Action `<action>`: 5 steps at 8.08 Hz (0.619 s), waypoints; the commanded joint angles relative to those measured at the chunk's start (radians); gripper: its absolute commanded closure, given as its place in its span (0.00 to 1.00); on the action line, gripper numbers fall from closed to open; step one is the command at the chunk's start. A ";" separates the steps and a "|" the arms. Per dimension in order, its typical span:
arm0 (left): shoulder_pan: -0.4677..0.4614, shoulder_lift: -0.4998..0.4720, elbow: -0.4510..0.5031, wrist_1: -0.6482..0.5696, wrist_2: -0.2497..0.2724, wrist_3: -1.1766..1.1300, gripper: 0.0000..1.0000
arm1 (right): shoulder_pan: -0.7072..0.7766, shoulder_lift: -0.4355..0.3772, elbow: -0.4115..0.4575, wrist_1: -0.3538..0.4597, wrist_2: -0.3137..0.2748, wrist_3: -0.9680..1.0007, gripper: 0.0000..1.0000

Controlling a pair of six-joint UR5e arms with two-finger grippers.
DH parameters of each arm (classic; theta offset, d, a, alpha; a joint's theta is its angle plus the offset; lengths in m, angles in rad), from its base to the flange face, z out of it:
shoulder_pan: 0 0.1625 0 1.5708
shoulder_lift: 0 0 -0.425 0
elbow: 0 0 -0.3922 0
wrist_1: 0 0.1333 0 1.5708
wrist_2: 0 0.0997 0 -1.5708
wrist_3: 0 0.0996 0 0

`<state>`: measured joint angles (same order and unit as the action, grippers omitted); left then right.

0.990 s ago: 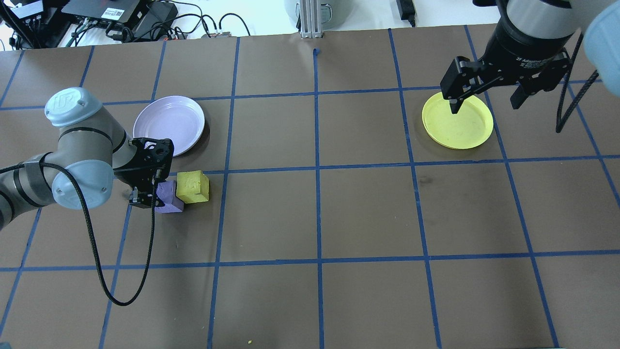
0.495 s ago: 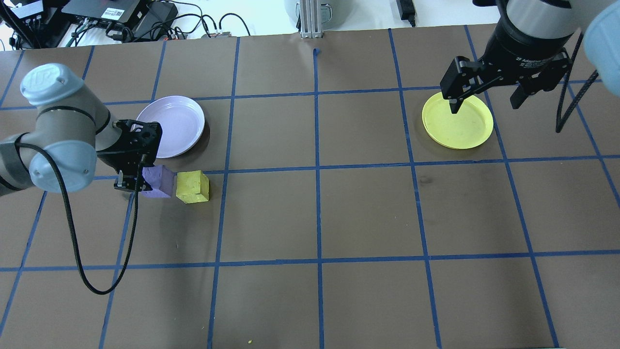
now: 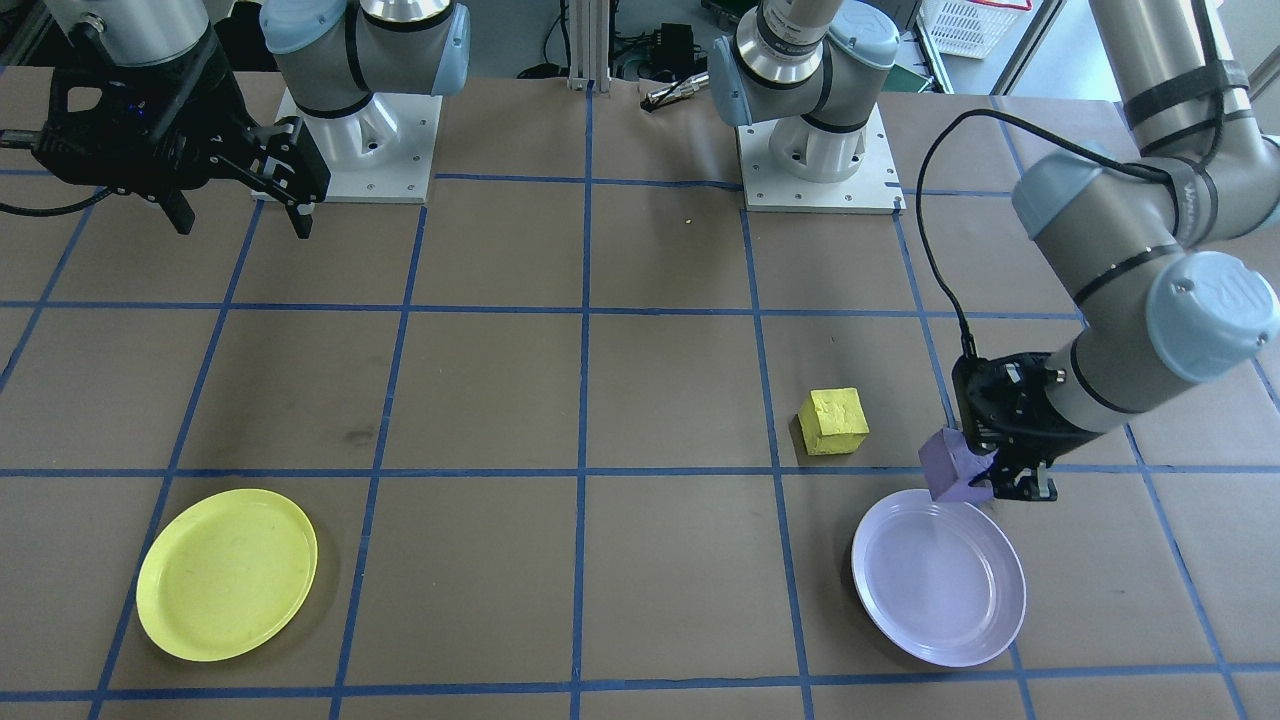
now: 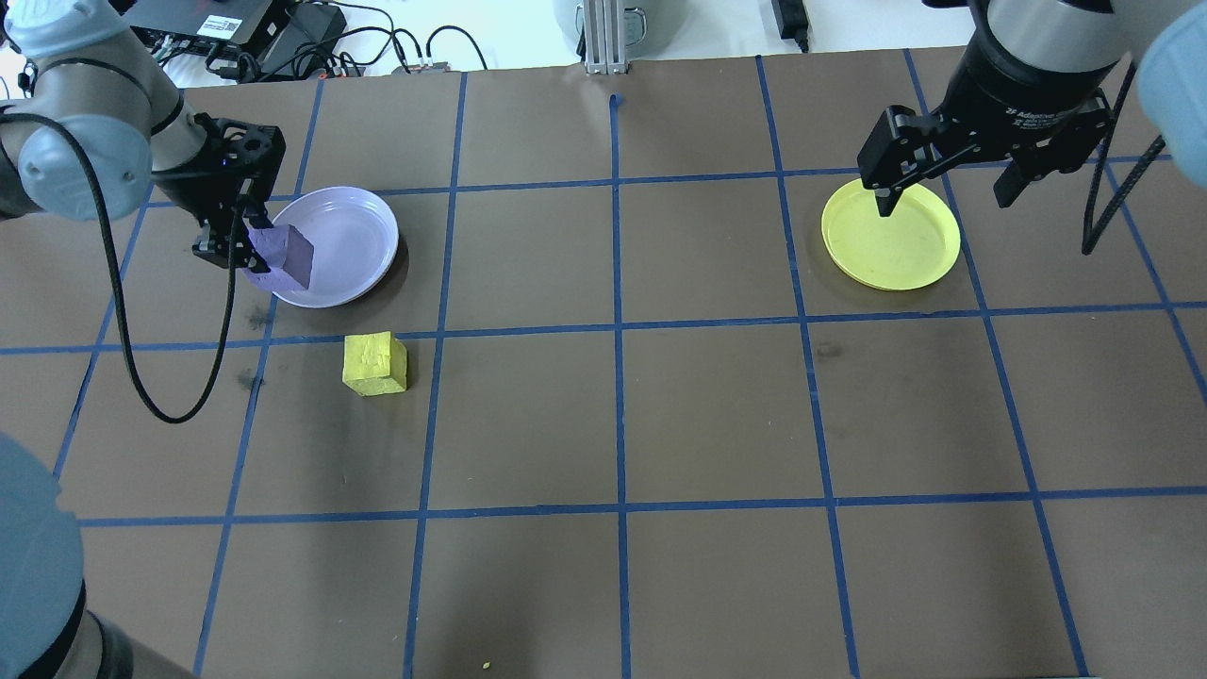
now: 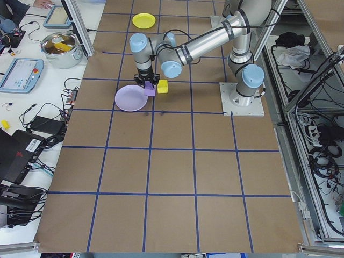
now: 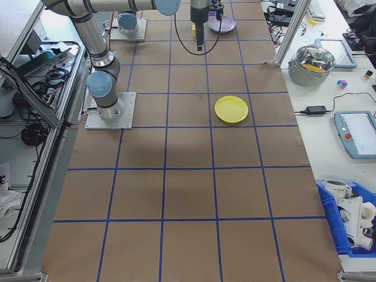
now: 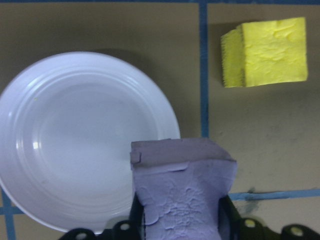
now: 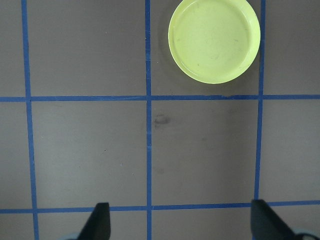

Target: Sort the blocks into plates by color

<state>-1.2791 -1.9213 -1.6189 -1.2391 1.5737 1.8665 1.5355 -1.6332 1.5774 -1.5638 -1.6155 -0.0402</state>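
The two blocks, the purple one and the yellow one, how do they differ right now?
The purple block is held in the left gripper, off the table at the lavender plate's edge; the yellow block sits free on the table. The purple block is tilted; the yellow block rests flat. Both are rough cubes of similar size.

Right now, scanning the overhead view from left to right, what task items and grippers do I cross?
Left gripper holding purple block → lavender plate → yellow block → yellow plate → right gripper.
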 commanded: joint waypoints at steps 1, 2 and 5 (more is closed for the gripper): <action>-0.002 -0.119 0.186 -0.054 0.000 0.000 1.00 | 0.000 0.001 0.000 -0.025 0.005 0.002 0.00; -0.002 -0.133 0.191 -0.054 -0.001 -0.003 1.00 | 0.000 0.001 0.000 -0.028 0.002 0.000 0.00; -0.006 -0.198 0.200 -0.007 -0.017 -0.056 1.00 | 0.000 0.001 0.001 -0.028 0.005 0.002 0.00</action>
<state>-1.2833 -2.0753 -1.4282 -1.2873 1.5686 1.8402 1.5355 -1.6323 1.5774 -1.5911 -1.6135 -0.0398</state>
